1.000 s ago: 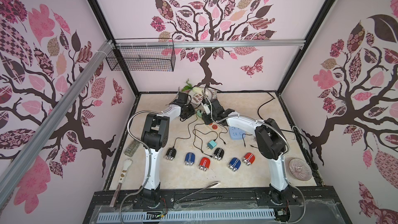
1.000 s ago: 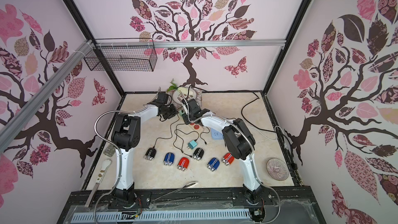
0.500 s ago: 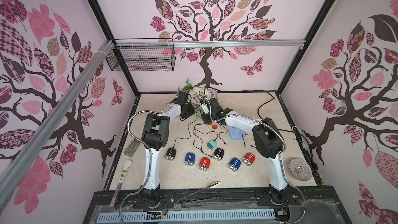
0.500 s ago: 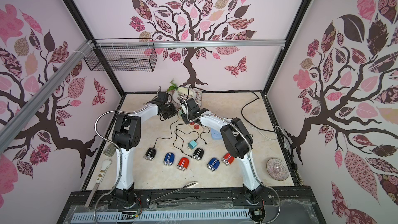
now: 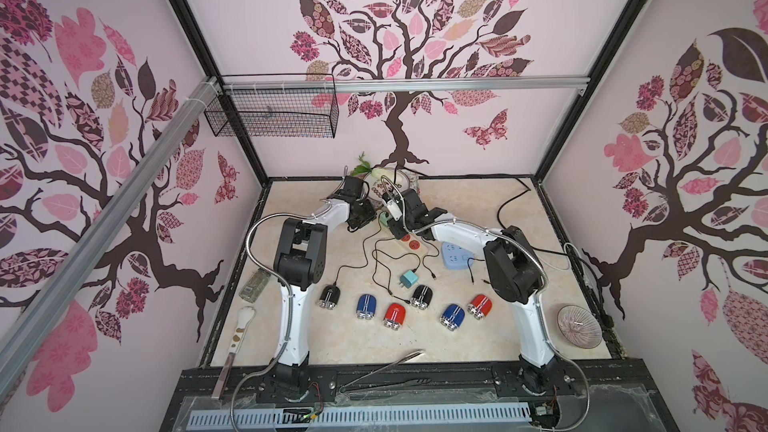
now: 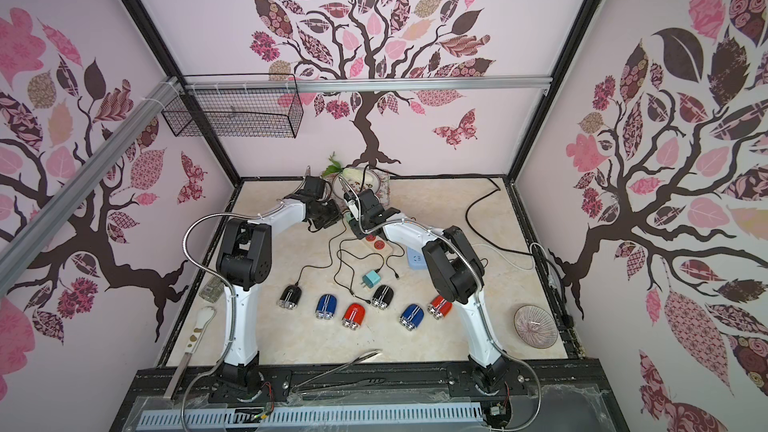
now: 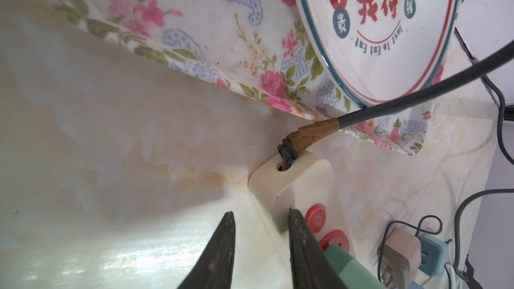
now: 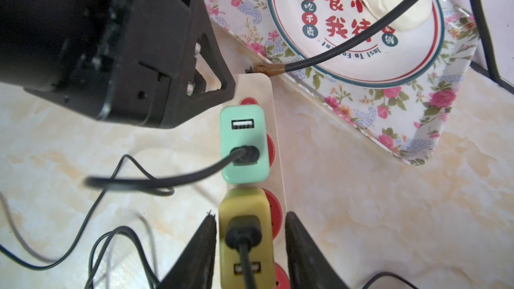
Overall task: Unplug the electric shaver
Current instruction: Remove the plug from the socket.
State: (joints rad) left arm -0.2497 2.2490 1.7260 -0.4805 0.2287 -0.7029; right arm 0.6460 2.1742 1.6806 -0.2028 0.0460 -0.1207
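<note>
Several electric shavers lie in a row near the front, among them a black shaver and another black shaver, each with a thin black cable running back. A cream power strip holds a mint adapter and a yellow adapter, each with a black cable plugged in. My right gripper straddles the yellow adapter, open, one finger at its side and a gap at the other. My left gripper is slightly open at the strip's far end, one fingertip over its edge.
A floral tray with a plate stands just behind the strip. A blue power strip and a loose teal adapter lie among tangled cables. A bowl sits at the right, a bottle and knife at the left.
My right gripper has shifted a little back-left over the cream strip, and its jaws have narrowed around the yellow adapter. The left gripper has stayed in place.
</note>
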